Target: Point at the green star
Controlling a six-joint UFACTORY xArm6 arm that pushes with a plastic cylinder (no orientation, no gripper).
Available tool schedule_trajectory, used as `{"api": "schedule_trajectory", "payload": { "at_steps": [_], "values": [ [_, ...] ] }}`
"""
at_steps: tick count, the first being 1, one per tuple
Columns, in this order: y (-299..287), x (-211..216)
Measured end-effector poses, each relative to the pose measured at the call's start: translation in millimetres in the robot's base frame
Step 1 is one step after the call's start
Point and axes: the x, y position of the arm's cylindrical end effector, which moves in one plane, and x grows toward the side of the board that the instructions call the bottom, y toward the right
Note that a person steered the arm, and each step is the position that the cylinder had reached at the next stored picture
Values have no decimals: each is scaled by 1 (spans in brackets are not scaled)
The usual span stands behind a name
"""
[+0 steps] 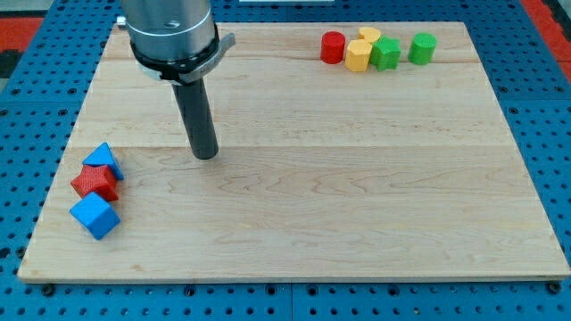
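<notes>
The green star [386,53] lies near the view's top right on the wooden board [357,196], touching a yellow block [358,56]. A green cylinder [422,48] stands just to its right. A red cylinder [333,46] and a second yellow block [369,36] sit close to its left. My tip [206,155] rests on the board in the left half, far to the left of and below the green star, touching no block.
At the view's left edge lie a blue triangular block [103,160], a red star-like block [95,183] and a blue cube [95,216], grouped together left of and below my tip. Blue pegboard surrounds the board.
</notes>
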Motion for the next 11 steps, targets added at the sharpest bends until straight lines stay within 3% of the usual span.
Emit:
{"api": "schedule_trajectory", "payload": {
  "at_steps": [1,3,5,7,9,10,11],
  "values": [
    [50,-6],
    [237,-52],
    [430,-124],
    [448,-137],
    [436,-224],
    [447,-234],
    [396,-255]
  ]
}}
